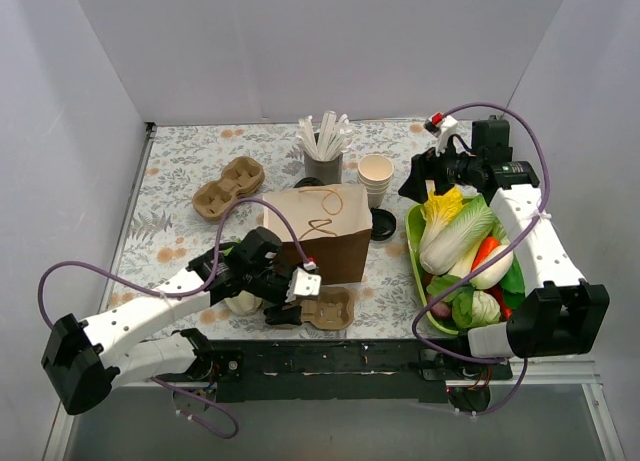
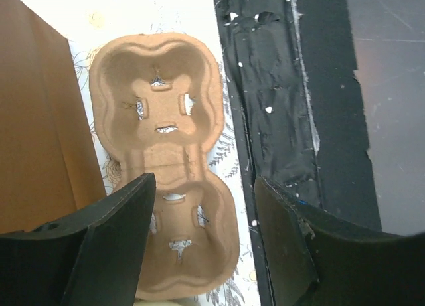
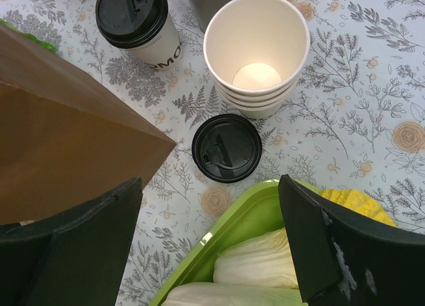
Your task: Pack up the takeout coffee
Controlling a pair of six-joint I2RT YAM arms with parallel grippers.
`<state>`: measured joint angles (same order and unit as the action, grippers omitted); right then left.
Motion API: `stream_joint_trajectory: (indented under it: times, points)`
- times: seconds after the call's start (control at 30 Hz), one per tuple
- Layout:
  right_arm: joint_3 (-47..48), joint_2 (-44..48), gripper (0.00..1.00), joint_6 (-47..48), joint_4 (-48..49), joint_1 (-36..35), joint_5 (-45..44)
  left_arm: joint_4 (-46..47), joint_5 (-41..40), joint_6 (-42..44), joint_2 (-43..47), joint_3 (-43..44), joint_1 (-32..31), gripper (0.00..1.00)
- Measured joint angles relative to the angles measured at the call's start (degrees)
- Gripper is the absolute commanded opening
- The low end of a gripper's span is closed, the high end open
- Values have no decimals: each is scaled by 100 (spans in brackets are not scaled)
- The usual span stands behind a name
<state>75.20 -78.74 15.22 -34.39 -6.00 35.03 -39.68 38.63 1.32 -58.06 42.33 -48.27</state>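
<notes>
while left gripper [image 2: 204, 186] and right gripper [image 3: 209, 183] gape empty, the takeout coffee [image 3: 136, 20] stands by the bag [image 3: 66, 133].

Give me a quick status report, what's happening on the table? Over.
Left tool open over cup carrier. Right tool open, aimed at loose lid. Takeout coffee lidded, upright, ungrasped, beside brown bag.

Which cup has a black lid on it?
The takeout coffee, beside the brown bag; the stacked cups are open, a loose lid lying flat near them.

Left tool [image 2: 204, 186] and right tool [image 3: 209, 186], jaws apart
</notes>
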Motion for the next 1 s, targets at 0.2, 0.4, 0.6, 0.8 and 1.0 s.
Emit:
stream_joint_trajectory:
  times: [0.2, 0.4, 0.6, 0.8, 1.0]
  points:
    - [-227, 267, 91, 0, -11, 0, -20, 739, -459, -435, -415, -299, -155, 57]
    - [-389, 411, 91, -2, 13, 0, -20, 1113, -883, -680, -492, -476, -186, 55]
    - [-391, 413, 91, -2, 24, 0, -20, 1349, -1139, -776, -636, -636, -188, 54]
    - [-417, 413, 91, -4, 28, 0, -17, 1513, -1259, -776, -636, -780, -219, 51]
    - [-485, 413, 91, -7, 33, 0, -24, 1670, -1311, -776, -739, -833, -234, 50]
